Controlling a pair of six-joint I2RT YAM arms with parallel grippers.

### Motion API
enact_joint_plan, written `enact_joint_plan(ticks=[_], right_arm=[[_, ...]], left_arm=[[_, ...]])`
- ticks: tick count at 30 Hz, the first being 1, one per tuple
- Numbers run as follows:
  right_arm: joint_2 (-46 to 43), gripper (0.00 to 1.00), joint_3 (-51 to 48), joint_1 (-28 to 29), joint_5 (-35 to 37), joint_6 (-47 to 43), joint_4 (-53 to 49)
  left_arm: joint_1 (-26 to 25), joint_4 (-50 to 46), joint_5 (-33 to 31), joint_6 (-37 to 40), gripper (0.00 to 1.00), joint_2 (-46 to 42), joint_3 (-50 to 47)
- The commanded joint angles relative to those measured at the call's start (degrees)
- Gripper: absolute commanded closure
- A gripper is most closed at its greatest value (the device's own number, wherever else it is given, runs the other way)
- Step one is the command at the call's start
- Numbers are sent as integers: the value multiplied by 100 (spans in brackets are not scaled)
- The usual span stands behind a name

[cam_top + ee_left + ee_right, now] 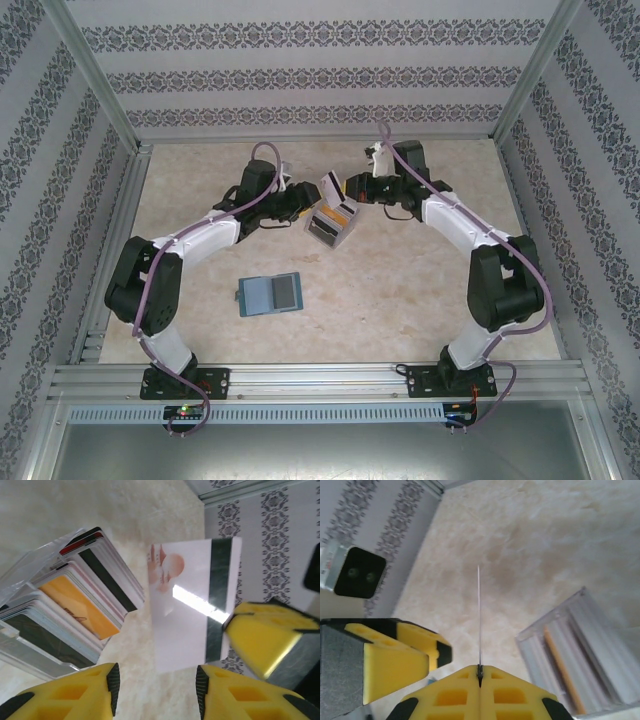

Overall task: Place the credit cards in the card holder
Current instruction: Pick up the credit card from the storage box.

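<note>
Walls (300,80): grey-and-white patterned paper on three sides, set in a metal frame.
table (420,300): pale beige, marbled.
left arm (190,245): rises from its base at the lower left of the top view and bends toward the upper centre.
card holder (270,294): lies open and flat on the table, lower left of centre in the top view, its two halves side by side, well apart from both grippers.
left gripper (157,682): yellow jaws with black tips, spread at the bottom of its wrist view and clear of the white card, whose lower edge sits just beyond the gap.
white card (185,610): held in the air at the upper centre of the top view, between the two grippers. It has a black stripe down its right side, a reddish picture at its upper left and a streak of glare.
clear box (331,226): on the table just below the white card in the top view. The other credit cards (107,575) stand in it in rows, an orange card (75,605) among them.
right gripper (480,669): jaws pressed together, pinching the white card, which shows edge-on as a thin line in its wrist view.
right arm (470,225): arches from the lower right base toward the upper centre.
</note>
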Motion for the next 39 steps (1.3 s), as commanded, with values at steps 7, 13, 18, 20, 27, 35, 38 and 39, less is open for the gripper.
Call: enact_joint_plan(ticks=[7, 13, 18, 20, 27, 35, 38, 39], right_arm=[[-367, 100, -612, -17, -947, 1421, 1835], [-338, 100, -723, 18, -1105, 1620, 2057], [-319, 100, -814, 18, -1151, 1702, 2160], [-276, 100, -845, 19, -1185, 1790, 2280], [-249, 100, -956, 19, -1164, 1876, 2391], [-181, 100, -962, 23, -1225, 1800, 2316], [-126, 100, -932, 9, -1310, 1756, 2262], [-126, 100, -931, 1, -1305, 1733, 2226]], left_arm=[[149, 600, 263, -216, 53, -210, -142], [144, 879, 521, -374, 53, -165, -47], [148, 908, 631, -368, 54, -198, 48], [144, 992, 672, -392, 55, -199, 64], [146, 933, 691, -352, 66, -243, 113], [147, 825, 647, -246, 91, -260, 113], [144, 720, 647, -163, 96, -283, 122], [149, 679, 643, -125, 98, -292, 127]])
